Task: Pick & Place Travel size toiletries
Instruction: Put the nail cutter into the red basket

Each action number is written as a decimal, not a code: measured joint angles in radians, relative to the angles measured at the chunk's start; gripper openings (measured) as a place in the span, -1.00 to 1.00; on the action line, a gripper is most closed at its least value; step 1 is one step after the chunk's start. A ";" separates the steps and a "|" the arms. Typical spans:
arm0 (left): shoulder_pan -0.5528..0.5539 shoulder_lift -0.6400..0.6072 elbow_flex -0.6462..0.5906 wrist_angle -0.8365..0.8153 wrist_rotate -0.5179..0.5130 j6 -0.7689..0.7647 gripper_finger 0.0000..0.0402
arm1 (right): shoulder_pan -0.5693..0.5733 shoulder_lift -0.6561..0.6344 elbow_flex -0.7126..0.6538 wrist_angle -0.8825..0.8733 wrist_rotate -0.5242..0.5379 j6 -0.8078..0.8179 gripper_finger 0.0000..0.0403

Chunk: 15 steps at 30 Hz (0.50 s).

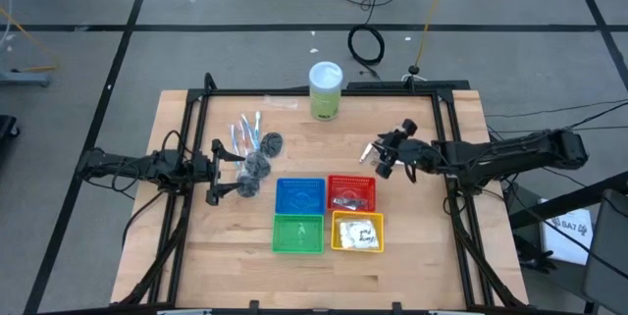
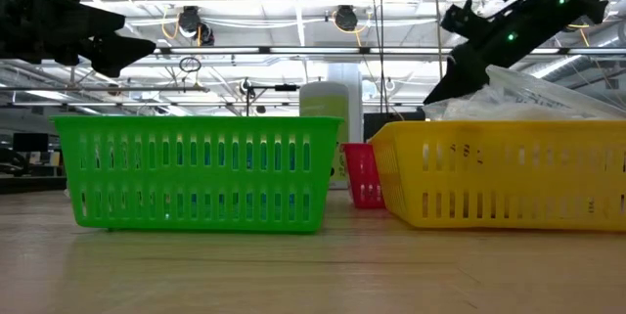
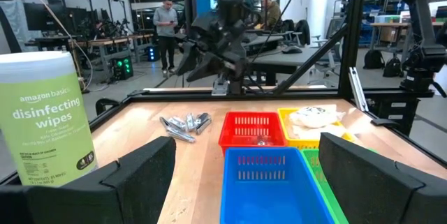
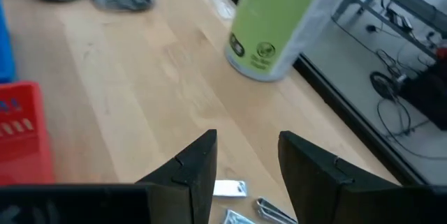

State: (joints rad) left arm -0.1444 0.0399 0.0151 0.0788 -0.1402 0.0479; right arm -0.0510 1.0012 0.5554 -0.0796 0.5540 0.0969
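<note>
With the right tool [image 4: 246, 155] held part-open and empty above the silver foil tubes [image 4: 241, 205] at the worktop's [image 1: 412, 256] three o'clock, a skewed descent could scatter them, while the left tool [image 1: 218, 171], spread wide, waits at nine o'clock beside the grey puffs [image 1: 257, 165].

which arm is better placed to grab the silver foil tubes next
Right. The right gripper hangs open directly over the silver foil tubes, beside the red basket. The left gripper is open too, but sits across the table by the dark grey puffs.
</note>
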 joint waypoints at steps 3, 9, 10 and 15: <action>0.000 0.000 0.000 0.000 0.000 0.000 0.73 | -0.027 0.000 -0.018 0.002 -0.004 0.020 -0.30; 0.000 0.000 0.000 0.000 0.000 0.000 0.73 | -0.070 0.000 -0.086 0.005 -0.005 0.095 -0.30; 0.000 0.000 0.000 0.000 0.000 0.000 0.73 | -0.076 0.000 -0.103 0.014 -0.005 0.112 -0.30; 0.000 0.000 0.000 0.000 0.000 0.000 0.73 | -0.102 0.000 -0.218 0.147 -0.024 0.180 -0.30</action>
State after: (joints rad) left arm -0.1444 0.0399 0.0154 0.0788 -0.1402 0.0479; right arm -0.1535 1.0012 0.3372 0.0670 0.5298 0.2770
